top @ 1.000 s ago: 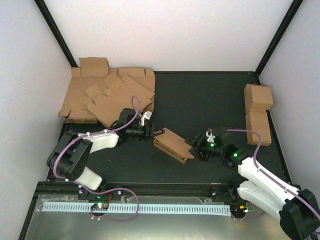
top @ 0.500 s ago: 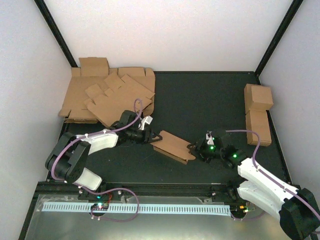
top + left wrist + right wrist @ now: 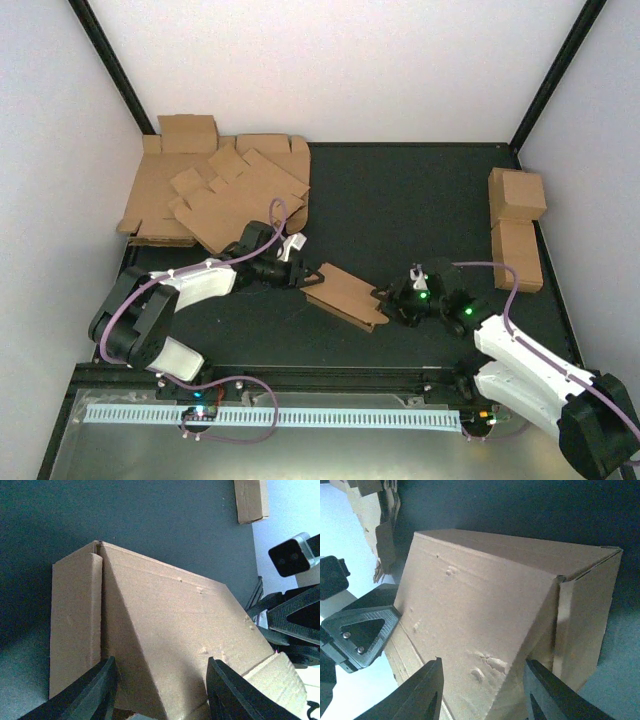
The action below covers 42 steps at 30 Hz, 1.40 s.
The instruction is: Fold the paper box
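The paper box [image 3: 346, 295], a low brown cardboard carton, lies slanted on the dark table between my two arms. My left gripper [image 3: 311, 275] is open at its left end. In the left wrist view its fingers [image 3: 95, 690] stand wide apart against the box [image 3: 165, 615], with a folded side flap on the left. My right gripper [image 3: 386, 298] is open at the box's right end. In the right wrist view its fingers [image 3: 547, 692] are spread before the dented box face [image 3: 480, 600]. Neither pair of jaws clamps the cardboard.
A stack of flat brown blanks [image 3: 215, 195] lies at the back left. Two finished cartons [image 3: 517, 195] [image 3: 518, 255] stand along the right wall. A metal rail [image 3: 270, 415] runs along the near edge. The black mat [image 3: 400, 200] is bare behind the box.
The box has settled lower and flatter and shifted slightly toward the near side. My left gripper has moved along with it; my right gripper has closed in on its right end.
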Motion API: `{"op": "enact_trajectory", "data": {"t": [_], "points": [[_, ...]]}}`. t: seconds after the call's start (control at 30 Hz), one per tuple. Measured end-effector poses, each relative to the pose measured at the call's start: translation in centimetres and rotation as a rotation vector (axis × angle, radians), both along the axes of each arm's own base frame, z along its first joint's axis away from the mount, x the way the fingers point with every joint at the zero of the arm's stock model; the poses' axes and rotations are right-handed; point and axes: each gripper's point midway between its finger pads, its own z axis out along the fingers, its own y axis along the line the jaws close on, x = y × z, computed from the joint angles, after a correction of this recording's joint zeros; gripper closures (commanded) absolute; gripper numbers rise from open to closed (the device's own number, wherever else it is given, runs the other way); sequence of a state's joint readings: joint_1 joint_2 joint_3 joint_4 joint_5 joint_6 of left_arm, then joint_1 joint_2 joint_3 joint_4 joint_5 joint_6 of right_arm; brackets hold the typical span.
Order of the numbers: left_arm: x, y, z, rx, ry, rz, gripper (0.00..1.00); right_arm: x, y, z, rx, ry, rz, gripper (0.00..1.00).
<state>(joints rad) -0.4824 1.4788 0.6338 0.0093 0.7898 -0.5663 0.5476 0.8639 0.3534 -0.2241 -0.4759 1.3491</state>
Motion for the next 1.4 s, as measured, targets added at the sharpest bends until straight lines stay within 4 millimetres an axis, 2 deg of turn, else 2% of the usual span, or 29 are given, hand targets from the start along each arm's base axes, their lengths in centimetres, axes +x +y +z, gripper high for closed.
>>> {"op": "enact_trajectory", "data": {"t": [0.27, 0.73, 0.97, 1.1, 1.23, 1.4], "points": [[0.2, -0.1, 0.1, -0.006, 0.004, 0.012, 0.5, -0.1, 0.0, -0.5, 0.032, 0.042, -0.036, 0.62], [0.0, -0.4, 0.4, -0.014, 0.002, 0.019, 0.52, 0.4, 0.1, -1.0, 0.024, 0.061, -0.061, 0.63], [-0.1, 0.3, 0.2, 0.055, -0.055, 0.009, 0.51, 1.8, -1.1, 1.3, -0.116, -0.096, -0.029, 0.67], [-0.4, 0.8, -0.1, 0.096, -0.078, -0.007, 0.49, 1.1, -2.2, -0.1, -0.177, -0.117, -0.018, 0.73], [-0.6, 1.1, -0.3, 0.121, -0.089, -0.017, 0.47, 0.2, -3.0, -1.9, -0.21, -0.102, -0.003, 0.74], [-0.8, 1.6, 0.1, 0.148, -0.125, -0.025, 0.43, -0.1, -3.1, -2.5, -0.232, -0.112, 0.022, 0.72]]}}
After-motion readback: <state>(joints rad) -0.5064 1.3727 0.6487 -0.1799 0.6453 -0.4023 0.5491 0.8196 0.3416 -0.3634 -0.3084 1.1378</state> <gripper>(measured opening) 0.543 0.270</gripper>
